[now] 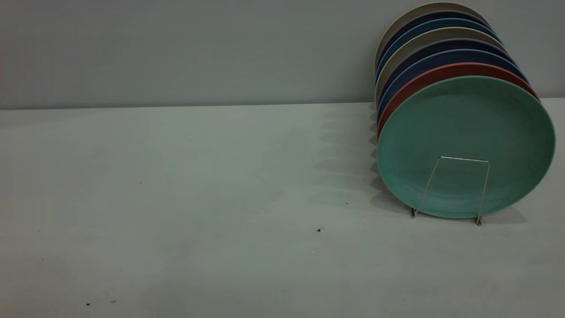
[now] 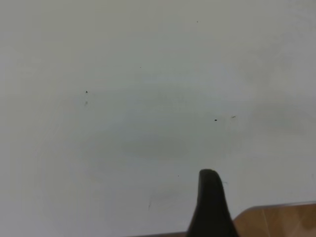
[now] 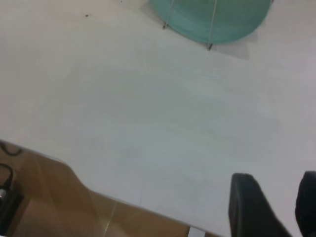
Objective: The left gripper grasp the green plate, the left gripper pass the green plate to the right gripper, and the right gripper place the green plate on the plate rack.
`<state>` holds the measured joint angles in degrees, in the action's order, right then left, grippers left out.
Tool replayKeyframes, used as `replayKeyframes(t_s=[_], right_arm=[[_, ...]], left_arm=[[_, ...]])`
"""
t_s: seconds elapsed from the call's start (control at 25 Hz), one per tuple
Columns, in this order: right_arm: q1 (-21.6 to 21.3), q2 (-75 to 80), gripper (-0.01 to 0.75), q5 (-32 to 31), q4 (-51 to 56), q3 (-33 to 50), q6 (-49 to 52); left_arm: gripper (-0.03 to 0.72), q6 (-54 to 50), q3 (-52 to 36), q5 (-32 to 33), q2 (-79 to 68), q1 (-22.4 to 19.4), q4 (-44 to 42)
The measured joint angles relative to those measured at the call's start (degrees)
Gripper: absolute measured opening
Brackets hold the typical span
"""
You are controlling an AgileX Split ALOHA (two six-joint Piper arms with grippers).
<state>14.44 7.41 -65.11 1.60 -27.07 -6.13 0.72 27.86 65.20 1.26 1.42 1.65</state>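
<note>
The green plate (image 1: 465, 132) stands upright in the front slot of the plate rack (image 1: 464, 159) at the table's right, behind the front wire loop. Its lower edge (image 3: 237, 22) and the rack's wires (image 3: 213, 24) also show far off in the right wrist view. My right gripper (image 3: 276, 195) is partly open and empty, low over bare table near the front edge, well away from the rack. My left gripper (image 2: 210, 200) shows only as one black tip over bare table near the table's edge, holding nothing that I can see. Neither gripper appears in the exterior view.
Several more plates stand in the rack behind the green one: a salmon-pink plate (image 1: 423, 81), then dark blue, light blue and beige ones. The white table (image 1: 198, 198) ends at a front edge with wooden floor below (image 3: 44, 197) (image 2: 281, 219).
</note>
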Motion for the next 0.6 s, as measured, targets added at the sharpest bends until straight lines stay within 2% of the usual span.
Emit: replayKeyframes(t_s=[0.32, 0.6], right_arm=[[-0.55, -0.76, 0.249, 0.00, 0.00, 0.00, 0.06], [-8.13, -4.24, 0.249, 0.00, 0.00, 0.00, 0.06]], left_arm=[[0.568, 0.00, 0.00, 0.00, 0.00, 0.00, 0.00], [0.568, 0.00, 0.00, 0.00, 0.00, 0.00, -0.18]])
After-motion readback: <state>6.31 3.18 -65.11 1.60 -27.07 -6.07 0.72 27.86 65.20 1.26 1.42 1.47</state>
